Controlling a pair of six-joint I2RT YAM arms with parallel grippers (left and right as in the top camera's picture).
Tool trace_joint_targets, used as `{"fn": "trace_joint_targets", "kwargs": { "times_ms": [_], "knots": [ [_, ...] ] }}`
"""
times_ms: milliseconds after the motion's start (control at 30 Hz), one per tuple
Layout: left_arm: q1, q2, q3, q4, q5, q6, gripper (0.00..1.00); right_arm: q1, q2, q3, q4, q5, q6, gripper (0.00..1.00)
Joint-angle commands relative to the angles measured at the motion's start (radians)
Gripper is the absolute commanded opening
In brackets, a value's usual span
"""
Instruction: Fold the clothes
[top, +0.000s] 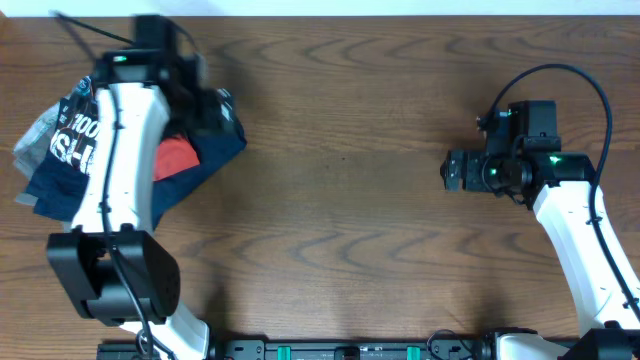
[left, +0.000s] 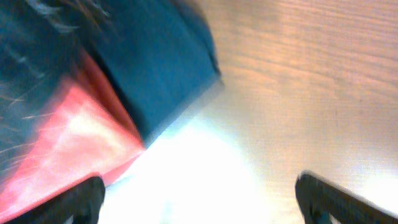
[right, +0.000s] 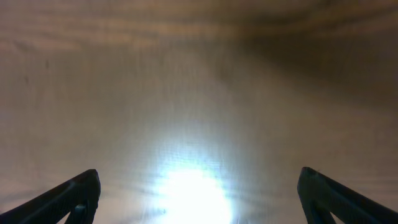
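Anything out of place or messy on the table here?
Only the heap at the left: the black jersey lies crumpled among navy garments and a red shirt, all unfolded. Nothing looks damaged.

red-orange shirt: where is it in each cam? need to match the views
Overhead: far left, the red-orange shirt shows as a small patch beside the navy garment.
Left wrist: lower left, blurred, bordering the navy garment.
Right wrist: not in it, only bare wooden table.
Shared landmark: the red patch meeting the navy edge, in overhead and left wrist.
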Motion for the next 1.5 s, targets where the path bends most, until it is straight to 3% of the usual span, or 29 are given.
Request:
{"fn": "trace_joint_targets", "kwargs": {
  "times_ms": [0,133,267,433,567,700,1000,1467],
  "knots": [
    [-0.048,-0.003,0.003,-0.132,-0.002,0.011,0.98,-0.008,-0.026,0.014,-0.071,-0.041,-0.042,0.99],
    [-0.08,-0.014,-0.002,-0.27,-0.002,-0.047,0.98,-0.008,-0.08,0.013,-0.126,-0.039,-0.024,0.99],
    [-0.099,-0.117,-0.086,-0.234,-0.002,-0.055,0.98,-0.008,-0.193,0.001,-0.129,-0.031,0.041,0.99],
    [-0.124,-0.442,-0.365,0.021,-0.002,-0.085,0.98,0.008,-0.435,-0.12,-0.05,0.036,0.062,0.99],
    [-0.159,-0.802,-0.649,0.277,-0.002,-0.088,0.98,0.022,-0.677,-0.268,0.029,0.099,0.09,0.99],
    [-0.163,-1.07,-0.819,0.436,-0.002,-0.088,0.98,0.022,-0.835,-0.341,0.053,0.09,0.09,0.99],
    [-0.163,-1.4,-0.857,0.272,-0.002,-0.088,0.98,0.022,-0.908,-0.348,-0.077,0.095,0.09,0.99],
    [-0.163,-1.435,-0.857,0.197,-0.002,-0.088,0.98,0.022,-0.908,-0.348,-0.214,0.095,0.089,0.99]
  ]
}}
